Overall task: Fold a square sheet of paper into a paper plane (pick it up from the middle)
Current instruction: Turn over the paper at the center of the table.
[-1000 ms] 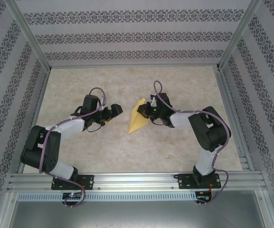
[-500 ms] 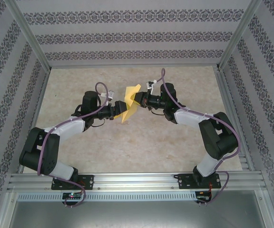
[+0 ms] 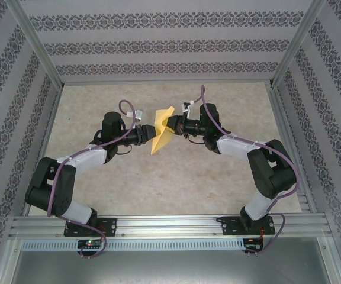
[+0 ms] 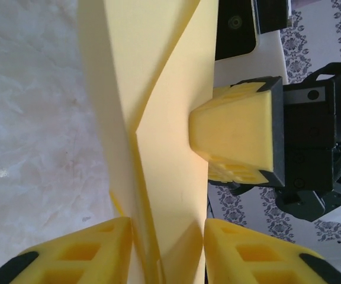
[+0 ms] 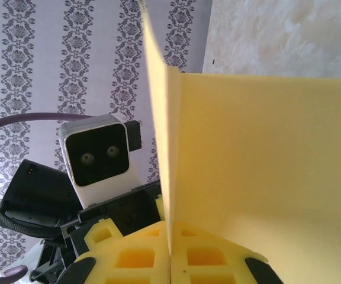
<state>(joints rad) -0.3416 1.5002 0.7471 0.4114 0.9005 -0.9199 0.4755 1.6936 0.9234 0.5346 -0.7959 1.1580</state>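
Note:
The yellow paper plane point(image 3: 161, 131), a folded pointed sheet, hangs in the air above the middle of the table between both arms. My right gripper point(image 3: 171, 124) is shut on its upper right edge; in the right wrist view the fingertips point(image 5: 171, 228) pinch a thin layer of the paper point(image 5: 265, 148). My left gripper point(image 3: 153, 135) comes in from the left. In the left wrist view its jaws point(image 4: 167, 228) stand either side of the folded layers point(image 4: 158, 118), still closing and not yet gripping the paper. The right gripper's yellow finger point(image 4: 235, 142) presses the paper from the far side.
The beige marbled tabletop point(image 3: 176, 189) lies below the lifted paper. Patterned walls and aluminium posts point(image 3: 37, 47) enclose the table on three sides. The left arm's wrist camera point(image 5: 96, 157) sits close behind the paper in the right wrist view.
The right gripper lifted the paper off the table and carried it back and left. The left gripper moved in to meet it and its jaws went from wide open to partly closed around the paper.

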